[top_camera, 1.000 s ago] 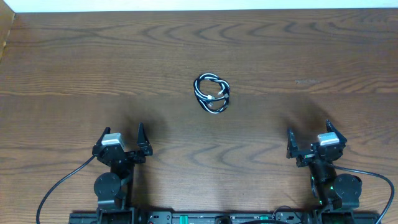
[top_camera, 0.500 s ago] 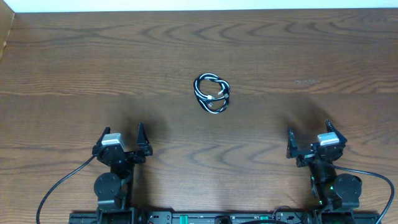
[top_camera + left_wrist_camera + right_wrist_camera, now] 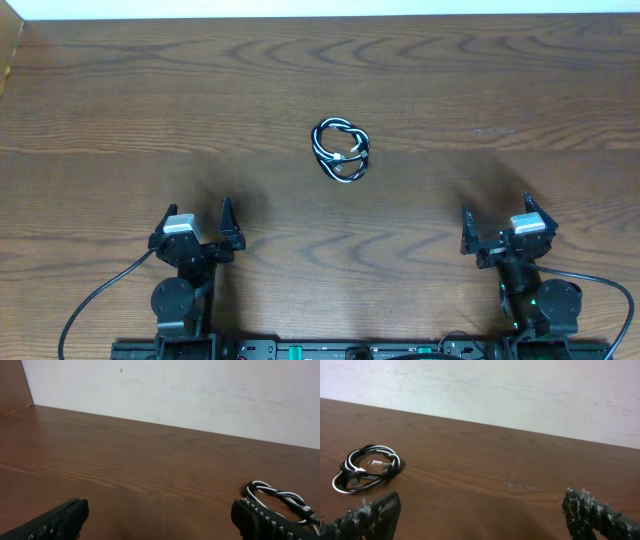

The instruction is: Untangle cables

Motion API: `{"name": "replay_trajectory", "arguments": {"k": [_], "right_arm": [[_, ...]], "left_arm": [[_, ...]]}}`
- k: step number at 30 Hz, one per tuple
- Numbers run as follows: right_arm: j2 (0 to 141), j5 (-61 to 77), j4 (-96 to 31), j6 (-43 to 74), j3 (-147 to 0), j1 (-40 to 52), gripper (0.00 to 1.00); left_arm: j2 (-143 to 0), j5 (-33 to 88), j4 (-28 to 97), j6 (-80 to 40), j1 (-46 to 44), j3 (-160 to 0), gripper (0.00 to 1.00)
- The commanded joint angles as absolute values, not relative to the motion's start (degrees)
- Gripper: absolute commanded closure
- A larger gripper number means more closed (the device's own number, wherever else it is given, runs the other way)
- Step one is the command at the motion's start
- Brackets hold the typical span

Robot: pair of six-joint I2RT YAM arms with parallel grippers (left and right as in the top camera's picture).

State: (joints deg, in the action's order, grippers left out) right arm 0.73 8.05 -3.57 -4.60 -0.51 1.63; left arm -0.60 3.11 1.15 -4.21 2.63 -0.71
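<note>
The cables (image 3: 341, 151) lie coiled together, well ahead of and between the left tool (image 3: 193, 216) and right tool (image 3: 497, 216), both released and empty.

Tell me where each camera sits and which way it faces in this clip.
Overhead: fixed above the brown wooden table, looking straight down; both arms at the bottom edge, left hand and right hand open.
Left wrist: low behind the left hand, facing the far white wall; its two black fingers frame the view.
Right wrist: likewise, behind the right hand's fingers.
Shared: all three views show the coiled black-and-white cable bundle.
</note>
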Motion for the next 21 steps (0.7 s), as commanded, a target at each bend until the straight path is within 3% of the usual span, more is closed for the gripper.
{"name": "replay_trajectory", "arguments": {"k": [1, 21], "right_arm": [[0.5, 7.8, -3.7, -3.9, -0.3, 1.9, 0.01], [0.5, 7.8, -3.1, -3.9, -0.3, 1.9, 0.01]], "left_arm": [[-0.3, 3.4, 3.8, -3.4, 3.0, -0.2, 0.04], [-0.3, 3.4, 3.8, -3.4, 3.0, -0.2, 0.04]]}}
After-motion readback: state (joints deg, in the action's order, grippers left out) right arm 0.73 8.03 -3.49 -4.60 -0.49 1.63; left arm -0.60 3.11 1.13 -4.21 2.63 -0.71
